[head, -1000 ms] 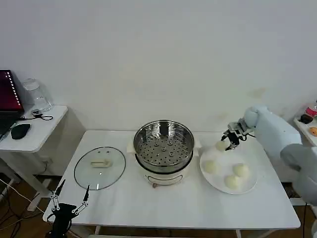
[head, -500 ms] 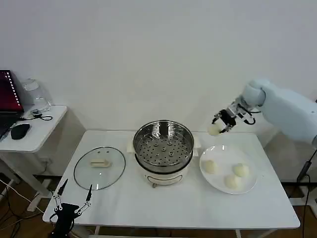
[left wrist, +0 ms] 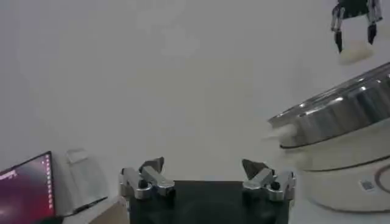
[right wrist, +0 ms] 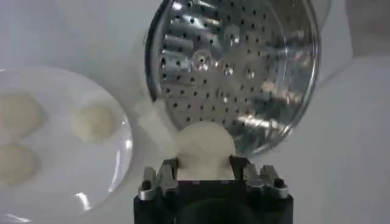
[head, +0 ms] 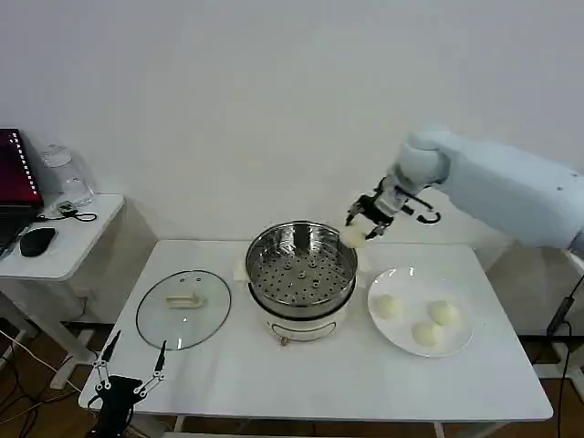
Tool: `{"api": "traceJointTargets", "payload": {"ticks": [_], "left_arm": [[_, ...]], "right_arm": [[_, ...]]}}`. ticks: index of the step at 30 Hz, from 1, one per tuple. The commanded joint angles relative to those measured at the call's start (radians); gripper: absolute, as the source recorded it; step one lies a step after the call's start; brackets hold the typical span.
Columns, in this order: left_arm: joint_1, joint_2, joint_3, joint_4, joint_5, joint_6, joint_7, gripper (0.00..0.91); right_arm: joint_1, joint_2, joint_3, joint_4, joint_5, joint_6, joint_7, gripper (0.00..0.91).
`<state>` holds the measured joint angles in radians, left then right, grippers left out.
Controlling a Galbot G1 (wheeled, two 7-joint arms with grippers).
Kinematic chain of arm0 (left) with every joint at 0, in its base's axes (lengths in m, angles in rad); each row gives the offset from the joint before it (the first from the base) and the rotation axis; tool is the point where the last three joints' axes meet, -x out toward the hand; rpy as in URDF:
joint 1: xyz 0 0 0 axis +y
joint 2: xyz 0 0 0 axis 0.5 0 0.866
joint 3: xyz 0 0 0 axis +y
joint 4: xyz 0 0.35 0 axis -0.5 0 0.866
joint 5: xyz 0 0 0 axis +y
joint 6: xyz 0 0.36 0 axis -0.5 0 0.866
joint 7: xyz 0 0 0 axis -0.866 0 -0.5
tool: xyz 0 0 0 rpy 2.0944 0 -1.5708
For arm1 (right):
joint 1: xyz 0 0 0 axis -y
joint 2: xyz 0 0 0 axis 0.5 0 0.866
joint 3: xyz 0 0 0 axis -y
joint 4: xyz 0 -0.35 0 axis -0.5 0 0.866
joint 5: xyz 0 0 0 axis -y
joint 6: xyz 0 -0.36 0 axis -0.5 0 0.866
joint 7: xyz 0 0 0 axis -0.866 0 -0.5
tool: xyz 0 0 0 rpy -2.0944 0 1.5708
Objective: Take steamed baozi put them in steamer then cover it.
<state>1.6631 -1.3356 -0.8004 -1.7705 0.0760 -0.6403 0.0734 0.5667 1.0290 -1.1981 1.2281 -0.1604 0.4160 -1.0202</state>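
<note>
Right tool (head: 363, 223), mine: pinching one baozi (head: 353, 236) above the steamer (head: 302, 274) rim, held high to clear it; three wait on the plate (head: 461, 342); left tool (head: 128, 370) spread, parked high.

Right hand (head: 366, 222) carried 1 baozi (head: 352, 236) from plate (head: 456, 348), seemingly over steamer (head: 302, 274) rim.

head overhead, wrists lower, sharing steamer (head: 302, 274)

White wall (head: 274, 91) behind side desk (head: 68, 242) with monitor (head: 16, 169).
</note>
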Motion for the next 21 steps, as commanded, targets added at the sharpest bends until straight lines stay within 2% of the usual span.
{"api": "traceJointTargets", "payload": {"ticks": [1,7,21], "left_arm": [[-0.014,0.004,0.001,0.001,-0.002,0.006,0.0,0.907],[-0.018,0.005,0.002,-0.006,-0.008,0.009,-0.001,0.907],[-0.019,0.01,0.0,0.012,-0.009,0.007,-0.002,0.907]], "right_arm": [[-0.089,0.161,0.031,-0.081,-0.151,0.033,0.009,0.605],[-0.159,0.219,0.071,-0.204,-0.238,0.073,0.021,0.605],[-0.208,0.323,0.143,-0.39,-0.325,0.126,0.054,0.595]]}}
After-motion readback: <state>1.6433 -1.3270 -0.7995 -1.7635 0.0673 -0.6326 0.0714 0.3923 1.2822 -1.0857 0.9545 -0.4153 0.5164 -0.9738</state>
